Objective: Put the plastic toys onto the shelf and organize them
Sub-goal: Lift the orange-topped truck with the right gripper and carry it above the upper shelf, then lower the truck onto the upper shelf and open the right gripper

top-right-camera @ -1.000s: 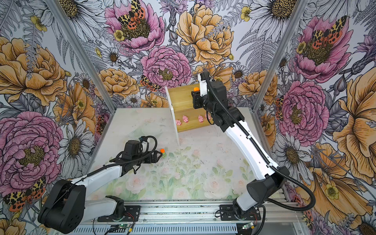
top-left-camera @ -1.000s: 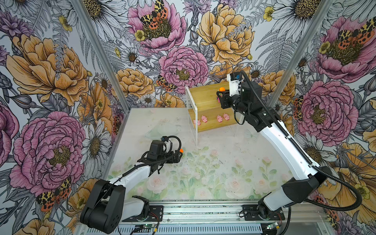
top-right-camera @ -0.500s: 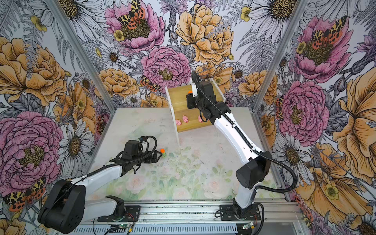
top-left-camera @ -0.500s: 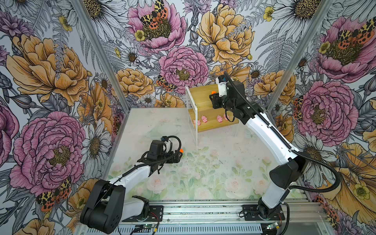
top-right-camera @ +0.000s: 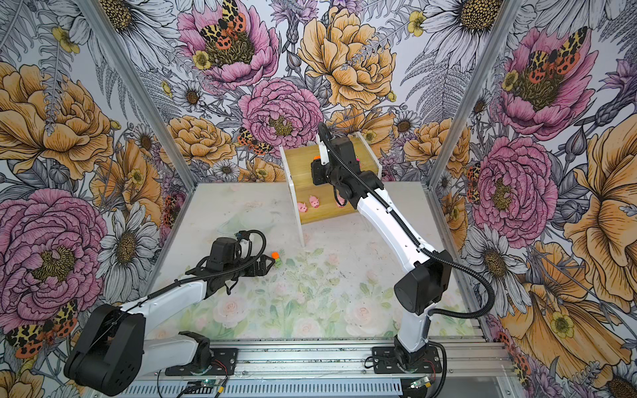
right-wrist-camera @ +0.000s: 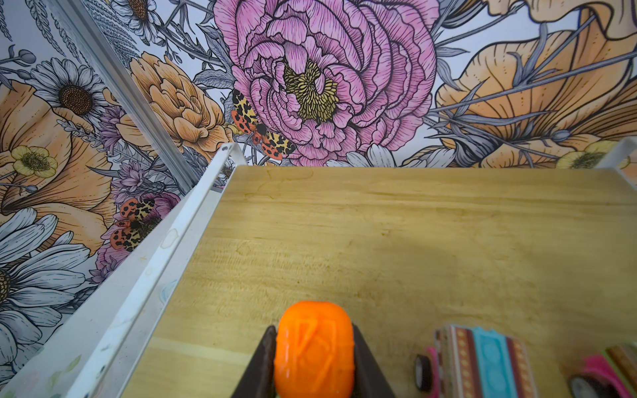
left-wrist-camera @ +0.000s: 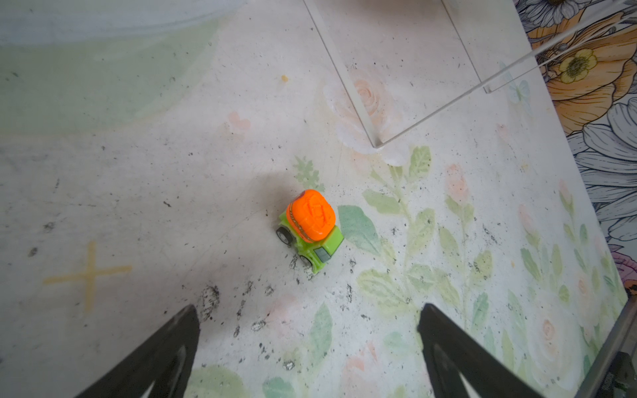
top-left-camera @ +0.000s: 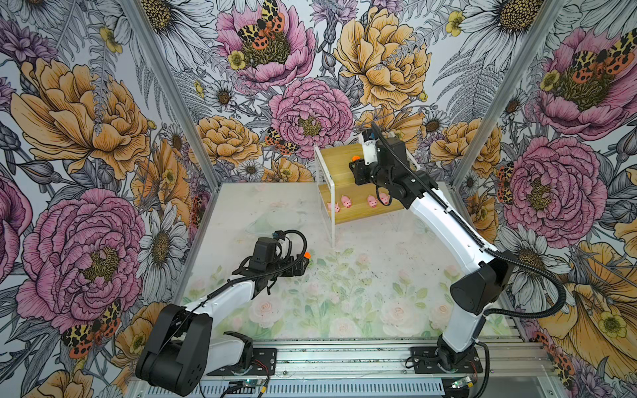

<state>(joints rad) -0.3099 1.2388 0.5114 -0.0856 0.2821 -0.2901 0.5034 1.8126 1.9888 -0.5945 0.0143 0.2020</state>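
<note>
**A:** The left gripper (left-wrist-camera: 308, 312) stood with jaws apart above the table (left-wrist-camera: 138, 172), a green truck (left-wrist-camera: 310, 229) just ahead of it, untouched. Over the upper board of the shelf (right-wrist-camera: 379, 224), the right gripper (right-wrist-camera: 313, 327) was clamped on the other green truck (right-wrist-camera: 314, 361) by its orange top.

**B:** For the set-down I'd lower until the wheels met wood, just beside the pink trucks (right-wrist-camera: 482, 361), then let go slowly (wheels may roll). Count?

**A:** Two green trucks, two pink, one of them cut off at the frame edge, four pigs (top-left-camera: 345, 201) on the lower board.
</note>
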